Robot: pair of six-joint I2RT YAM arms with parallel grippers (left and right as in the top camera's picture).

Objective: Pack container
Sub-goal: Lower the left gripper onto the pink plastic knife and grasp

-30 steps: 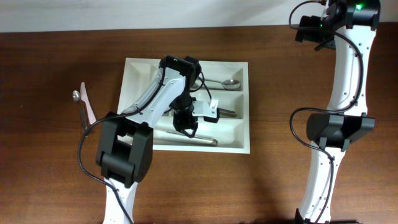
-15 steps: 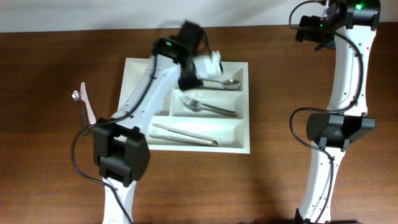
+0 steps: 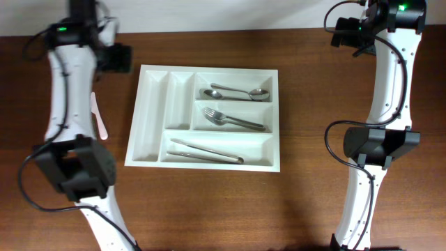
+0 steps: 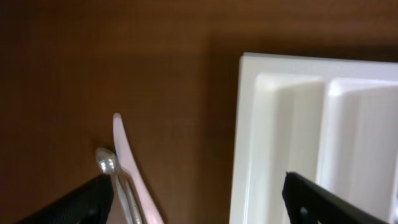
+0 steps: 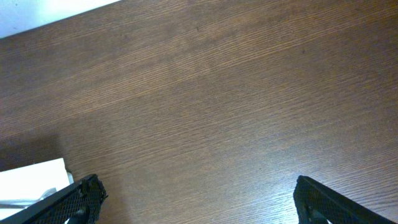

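The white cutlery tray [image 3: 150, 111] lies mid-table. A spoon [image 3: 237, 92] is in its top horizontal slot, a fork [image 3: 233, 120] in the slot below, and a long metal utensil [image 3: 207, 151] in the long wide one. The two narrow upright slots are empty. My left gripper [image 3: 120, 57] is open and empty, high over the table just beyond the tray's far left corner [image 4: 261, 81]. A pink utensil [image 4: 127, 162] and a silver utensil [image 4: 109, 165] lie on the table left of the tray. My right gripper [image 3: 343, 33] is open and empty at the far right.
The pink utensil [image 3: 99, 118] lies partly under my left arm [image 3: 66, 97]. My right arm [image 3: 383, 90] stands along the right side. The right wrist view shows bare wood [image 5: 217, 93] and the tray's corner [image 5: 31, 177].
My left arm has risen out of the tray's middle and swung far left past the tray's far left corner. The fork now lies uncovered in its slot. The right arm has not moved.
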